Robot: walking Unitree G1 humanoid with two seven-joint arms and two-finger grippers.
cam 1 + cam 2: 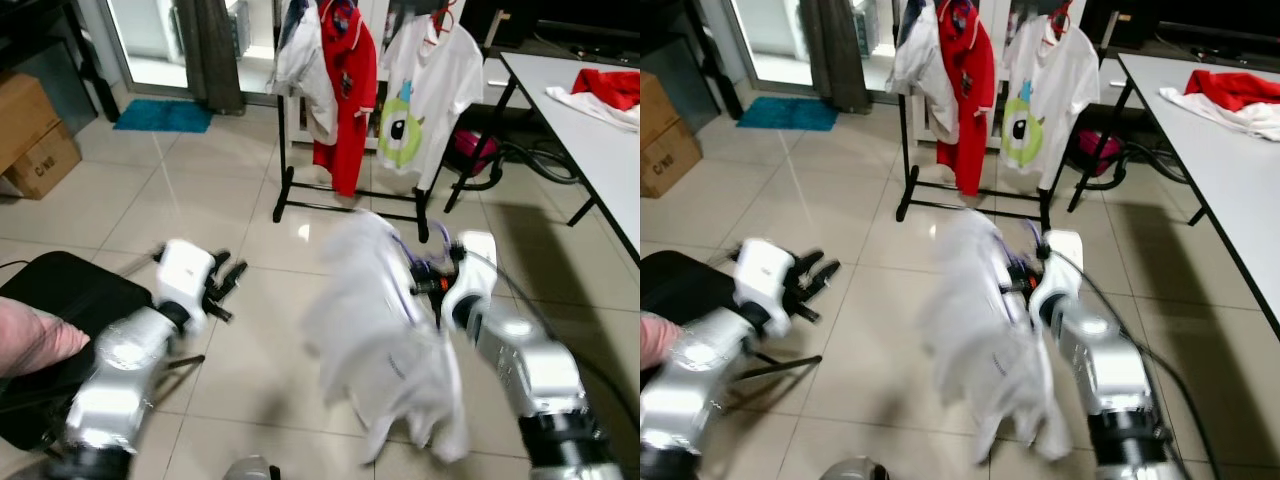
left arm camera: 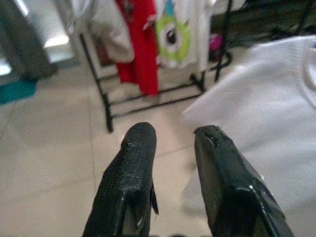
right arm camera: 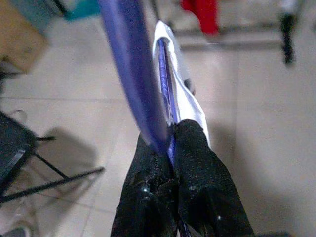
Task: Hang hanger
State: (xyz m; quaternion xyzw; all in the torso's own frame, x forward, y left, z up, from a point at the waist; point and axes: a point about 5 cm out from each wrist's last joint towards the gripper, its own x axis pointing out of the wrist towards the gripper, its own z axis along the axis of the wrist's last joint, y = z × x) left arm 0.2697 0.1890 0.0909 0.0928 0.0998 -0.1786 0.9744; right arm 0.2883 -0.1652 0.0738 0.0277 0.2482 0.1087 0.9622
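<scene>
Above the tiled floor (image 1: 200,190) in the left eye view, the right hand (image 1: 425,285) carries a white garment (image 1: 385,345) on a purple hanger (image 1: 408,262), short of the clothes rack (image 1: 350,205); the left hand (image 1: 228,285) hangs beside a black chair (image 1: 60,300). Left wrist view: its fingers (image 2: 131,173) stand narrowly apart, holding nothing. Right wrist view: both fingers (image 3: 197,168) pinch the hanger's purple bar

A blue mat (image 1: 163,116) lies on the tiled floor (image 1: 200,200) by the doorway, cardboard boxes (image 1: 35,135) stand at the left, and red cloth (image 1: 612,88) rests on the white surface (image 1: 590,130).
</scene>
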